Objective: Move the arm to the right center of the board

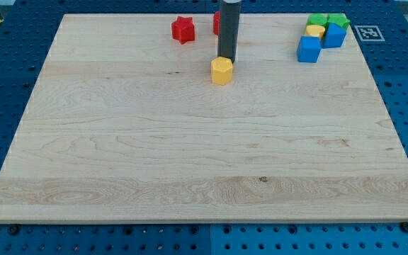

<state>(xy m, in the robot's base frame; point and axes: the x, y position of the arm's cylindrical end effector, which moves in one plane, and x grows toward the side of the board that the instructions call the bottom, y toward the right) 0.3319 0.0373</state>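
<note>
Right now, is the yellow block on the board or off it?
On it: the yellow hexagonal block sits flat on the wooden board, just below my tip.

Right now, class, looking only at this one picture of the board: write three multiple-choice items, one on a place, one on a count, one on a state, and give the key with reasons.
1. Where is my tip?
A. just above the yellow block, at the view's top centre
B. at the view's bottom left corner
C. among the blue blocks

2. How many blue blocks are there?
A. none
B. two
C. five

3. How does the red star block stand?
A. stacked on the yellow block
B. hanging off the board
C. alone, apart from the others

Key: A, the rod ends right behind the yellow block; B, one blue block and another sit at the view's top right; C, bare wood surrounds the star.
</note>
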